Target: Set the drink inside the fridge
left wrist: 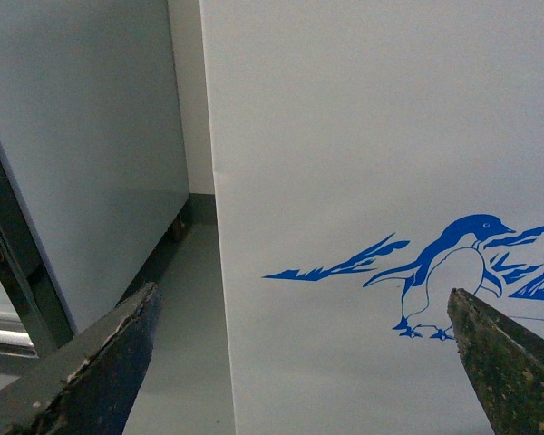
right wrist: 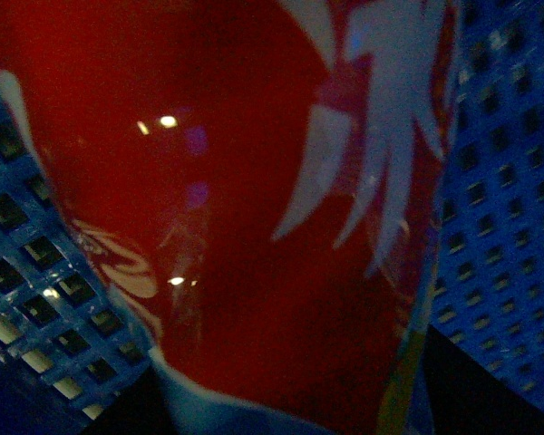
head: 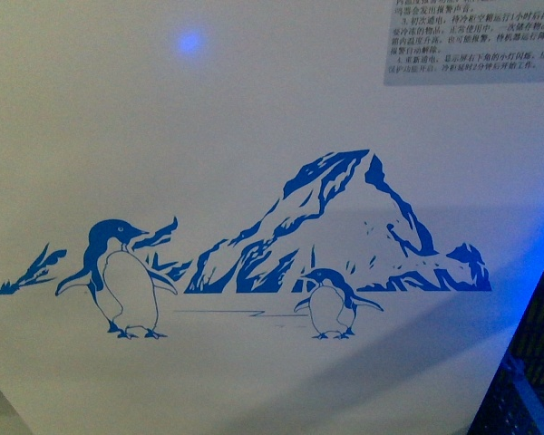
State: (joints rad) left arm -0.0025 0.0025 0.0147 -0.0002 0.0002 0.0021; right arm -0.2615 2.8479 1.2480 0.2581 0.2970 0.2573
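**Left pincer wide at the fridge wall, drink close to the right wrist**

My left pincer [left wrist: 301,292] is spread open with nothing between its dark, scuffed fingers [left wrist: 109,362] — it faces the white side of the fridge [head: 254,118] without touching it. From that wrist I also see a grey cabinet [left wrist: 82,136] beside the fridge, with a narrow strip of floor [left wrist: 186,344] between the two.

My right pincer's dark fingers show at the lower corners of its wrist view, spread on either side of the drink. That wrist's camera is filled by the drink [right wrist: 218,208], red with white flame-like streaks, very near and blurred. Its top and base are cut off, and I cannot read any name on it. Behind it is the blue lattice of a crate [right wrist: 499,181], in dim light.

The front view shows mostly the fridge wall: the blue penguin picture [head: 290,263], two penguins before a mountain, and a sticker [head: 471,41] at the upper corner — numbered lines of Chinese print, cut by the frame and too small for me to read. The fridge's lid is out of view.
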